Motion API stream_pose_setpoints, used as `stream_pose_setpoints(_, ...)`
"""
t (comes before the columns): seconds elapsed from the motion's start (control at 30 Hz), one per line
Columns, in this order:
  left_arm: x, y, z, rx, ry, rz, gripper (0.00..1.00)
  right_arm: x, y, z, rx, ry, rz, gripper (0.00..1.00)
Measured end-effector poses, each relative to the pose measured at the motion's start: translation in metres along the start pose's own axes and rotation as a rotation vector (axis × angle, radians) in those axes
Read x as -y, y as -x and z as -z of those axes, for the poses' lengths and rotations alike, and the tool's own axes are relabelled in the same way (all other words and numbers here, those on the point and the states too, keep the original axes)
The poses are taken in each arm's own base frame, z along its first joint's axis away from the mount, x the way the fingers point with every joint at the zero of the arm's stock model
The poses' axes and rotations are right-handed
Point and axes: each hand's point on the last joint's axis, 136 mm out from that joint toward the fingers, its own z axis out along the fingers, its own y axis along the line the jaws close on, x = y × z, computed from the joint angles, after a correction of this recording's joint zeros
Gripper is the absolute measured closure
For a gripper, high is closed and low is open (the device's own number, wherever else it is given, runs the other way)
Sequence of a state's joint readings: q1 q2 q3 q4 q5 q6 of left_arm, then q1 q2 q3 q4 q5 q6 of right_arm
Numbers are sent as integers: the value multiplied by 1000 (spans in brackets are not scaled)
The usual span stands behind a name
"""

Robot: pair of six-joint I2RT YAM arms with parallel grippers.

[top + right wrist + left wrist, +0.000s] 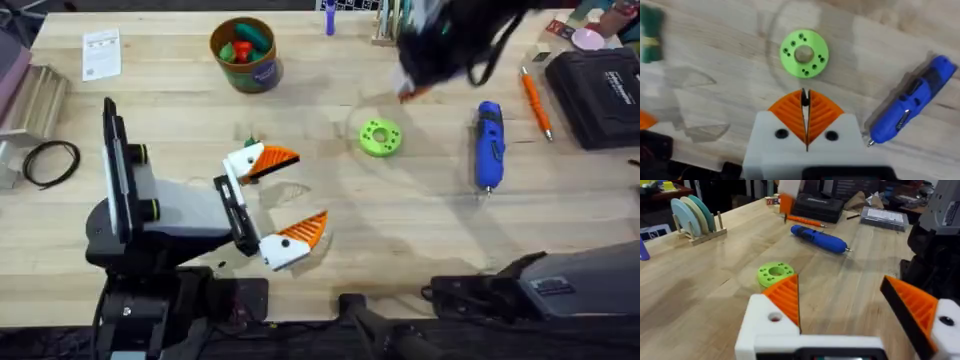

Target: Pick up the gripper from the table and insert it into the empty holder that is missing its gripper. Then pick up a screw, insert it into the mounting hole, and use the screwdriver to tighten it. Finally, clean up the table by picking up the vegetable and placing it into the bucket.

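While my right gripper (805, 102) hangs over the table with its 2 orange pads pressed together on a small black screw, the green ring-shaped disc (804, 53) lies just ahead and the blue screwdriver (488, 145) rests beside it. My left gripper (290, 195) sits spread wide, empty, and the bucket (245, 53) holds red and green toy vegetables.

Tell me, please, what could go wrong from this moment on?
The right claw is shut on a small black screw near the flat green ring-shaped disc; lowered like this, it may push the chunky blue pen-shaped screwdriver.
The open left claw sits close to the small green toy vegetable; a swing could knock it away.
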State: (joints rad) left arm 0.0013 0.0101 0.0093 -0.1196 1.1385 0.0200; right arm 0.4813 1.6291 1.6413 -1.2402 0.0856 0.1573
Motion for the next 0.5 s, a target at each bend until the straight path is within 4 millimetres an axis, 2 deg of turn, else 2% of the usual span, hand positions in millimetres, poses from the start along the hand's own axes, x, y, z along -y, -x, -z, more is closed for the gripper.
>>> stream_pose_setpoints(0.17,0,0,0,0,-2,0,15,-22,15,62,105,35,90,995)
stream_pose_setpoints(0.3,0,0,0,0,-2,1,15,-51,18,99,172,76,175,995)
stream_pose_setpoints(0.4,0,0,0,0,-2,0,15,-77,18,107,186,103,246,995)
stream_pose_setpoints(0.5,0,0,0,0,-2,1,15,-103,15,99,152,112,323,995)
